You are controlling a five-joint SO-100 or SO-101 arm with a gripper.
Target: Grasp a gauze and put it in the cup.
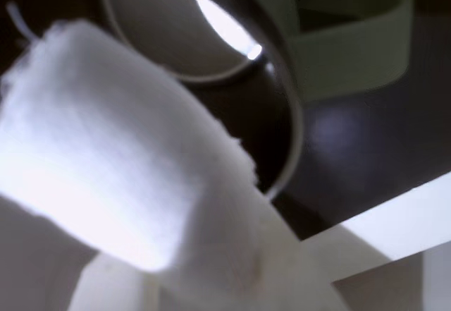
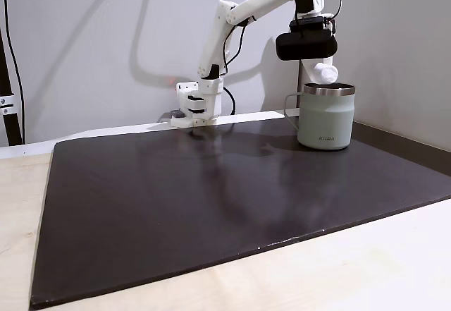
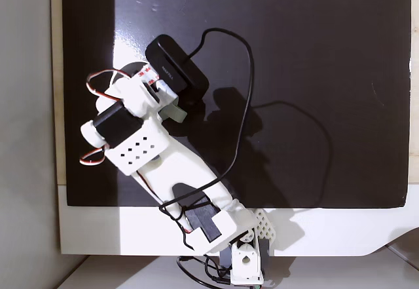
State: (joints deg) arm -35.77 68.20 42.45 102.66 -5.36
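- In the wrist view the gauze [image 1: 113,156] sits so near the lens that it is a soft white blur, cut off by the left edge.
- Past the jaws, the cup [image 1: 282,113] shows part of its rim and dark inside; its handle [image 1: 352,36] is blurred and cut by the top edge.
- From the side, the gauze [image 2: 325,73] is a small white tip under the jaws; how they press on it is too small to tell.
- From above, the arm [image 3: 141,138] covers nearly all of the cup [image 3: 128,71].
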